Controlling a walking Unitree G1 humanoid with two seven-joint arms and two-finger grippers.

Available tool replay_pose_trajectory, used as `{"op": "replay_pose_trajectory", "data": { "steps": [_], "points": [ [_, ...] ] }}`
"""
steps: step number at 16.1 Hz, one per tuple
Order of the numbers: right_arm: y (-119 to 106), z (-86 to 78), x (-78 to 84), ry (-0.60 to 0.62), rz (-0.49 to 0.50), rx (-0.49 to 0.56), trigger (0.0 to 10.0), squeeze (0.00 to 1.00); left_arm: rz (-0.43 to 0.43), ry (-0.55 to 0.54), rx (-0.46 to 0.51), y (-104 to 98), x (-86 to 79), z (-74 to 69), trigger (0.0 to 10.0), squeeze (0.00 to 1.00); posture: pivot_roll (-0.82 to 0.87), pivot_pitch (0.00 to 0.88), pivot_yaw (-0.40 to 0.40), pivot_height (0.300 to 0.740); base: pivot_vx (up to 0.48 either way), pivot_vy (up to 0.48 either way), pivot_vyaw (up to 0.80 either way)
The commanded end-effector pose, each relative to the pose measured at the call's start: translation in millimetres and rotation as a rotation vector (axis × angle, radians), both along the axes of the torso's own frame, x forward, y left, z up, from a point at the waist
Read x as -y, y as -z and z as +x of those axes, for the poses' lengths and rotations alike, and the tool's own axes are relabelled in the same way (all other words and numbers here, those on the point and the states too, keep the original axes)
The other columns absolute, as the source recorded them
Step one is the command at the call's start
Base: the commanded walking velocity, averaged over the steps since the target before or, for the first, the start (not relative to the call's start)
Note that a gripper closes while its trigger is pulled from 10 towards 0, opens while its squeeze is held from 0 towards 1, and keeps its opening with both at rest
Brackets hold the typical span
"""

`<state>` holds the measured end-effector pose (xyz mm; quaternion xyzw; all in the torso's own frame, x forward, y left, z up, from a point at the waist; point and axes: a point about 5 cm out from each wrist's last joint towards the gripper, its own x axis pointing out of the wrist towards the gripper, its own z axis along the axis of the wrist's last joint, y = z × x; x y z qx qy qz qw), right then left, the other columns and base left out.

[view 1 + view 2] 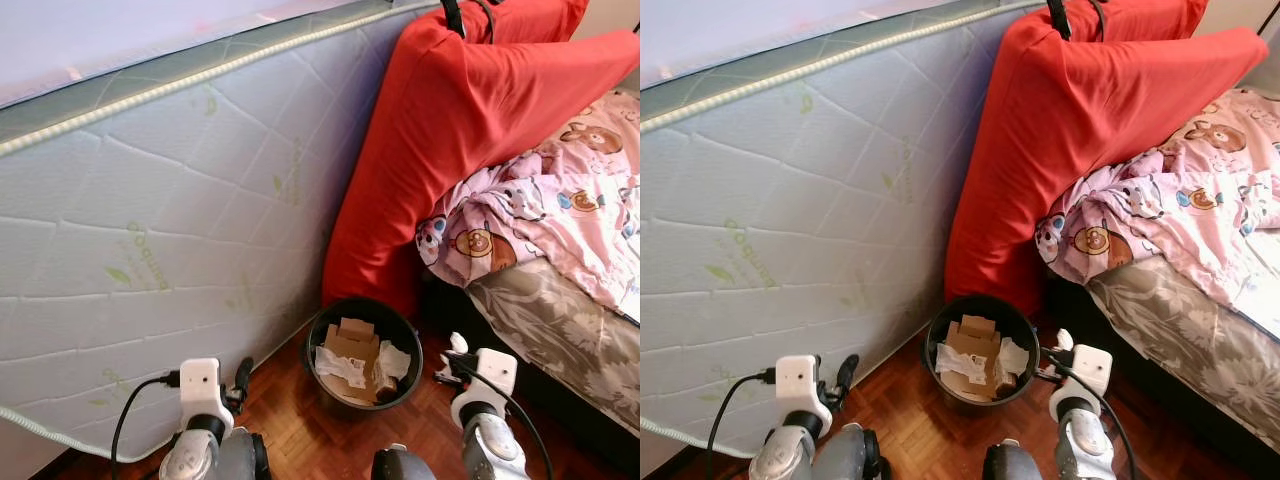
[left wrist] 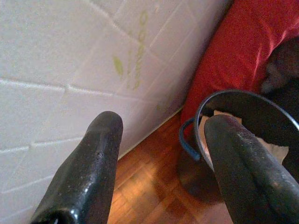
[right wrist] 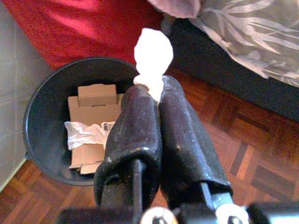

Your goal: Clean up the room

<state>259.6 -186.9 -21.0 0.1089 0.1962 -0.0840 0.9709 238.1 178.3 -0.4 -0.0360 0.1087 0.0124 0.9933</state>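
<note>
My right arm is raised low in front of me, its wrist at about five o'clock in my head view, and my right gripper (image 3: 148, 93) points forward over the parquet floor (image 1: 300, 425), just right of the black waste bin (image 1: 318, 335). Its fingers (image 3: 135, 126) are pressed together on a small wad of white paper (image 3: 153, 56), which sticks out past the tips and hangs above the floor close to the bin's rim, between the bin and the dark bed base (image 1: 560, 405). From my head the wad (image 1: 458, 344) shows at three o'clock of the bin, apart from it.

My left arm is up too, its wrist at about seven o'clock, and my left gripper (image 2: 161, 135) aims toward the foot of the white quilted mattress (image 1: 150, 220) that leans on edge along my left. Its fingers (image 2: 88, 168) stand wide apart with nothing between them; past one tip I see the bin's rim and a blue handle loop on its side.

The bin stands on the floor at six o'clock, at the foot of a big red cushion (image 1: 450, 130) propped upright. Inside lie flattened brown cardboard (image 3: 96, 105) and crumpled clear plastic wrap (image 3: 86, 133) with a printed label. At two to three o'clock a pink cartoon-print blanket (image 1: 540, 210) is heaped on the bed, over a grey leaf-patterned sheet (image 1: 570, 330).
</note>
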Motion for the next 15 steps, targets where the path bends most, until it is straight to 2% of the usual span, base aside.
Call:
{"op": "replay_pose_trajectory", "data": {
  "steps": [1,3,5,6,8,12,15],
  "points": [
    [3.0,-1.6,-2.0,-0.023,-0.004,-0.025,10.0,0.0,-0.007,0.001,-0.02,2.7,-0.3,-4.2,10.0,0.0,0.04,0.159,-0.072,0.657,0.27,0.0,0.0],
    [2.7,-0.2,-5.2,-0.054,0.003,-0.025,10.0,0.0,-0.006,0.002,-0.022,2.8,-0.8,-5.3,10.0,0.0,0.04,0.166,-0.072,0.657,0.276,0.0,0.0],
    [0.4,2.0,-6.6,-0.108,-0.061,-0.016,10.0,0.0,-0.004,0.002,-0.026,3.3,-1.4,-6.3,10.0,0.0,0.05,0.173,-0.071,0.657,0.291,0.0,0.0],
    [-1.1,2.7,-7.1,-0.126,-0.089,-0.003,10.0,0.0,-0.003,0.002,-0.028,3.5,-1.9,-7.0,10.0,0.0,0.05,0.176,-0.07,0.657,0.292,0.0,0.8],
    [1.4,0.8,-8.5,-0.087,-0.033,-0.01,10.0,0.0,0.0,0.002,-0.033,4.2,-3.0,-8.8,10.0,0.0,0.05,0.181,-0.068,0.657,0.306,0.0,0.4],
    [3.0,-0.4,-10.1,-0.104,-0.052,-0.023,10.0,0.0,0.003,0.006,-0.038,4.3,-3.4,-9.8,10.0,0.0,0.05,0.185,-0.062,0.657,0.314,0.0,0.0],
    [6.7,-3.1,-8.9,-0.096,-0.061,-0.057,10.0,0.0,-0.001,0.006,-0.029,3.1,-3.1,-11.2,10.0,0.0,0.05,0.199,-0.061,0.657,0.0,0.0,0.0]
  ]
}}
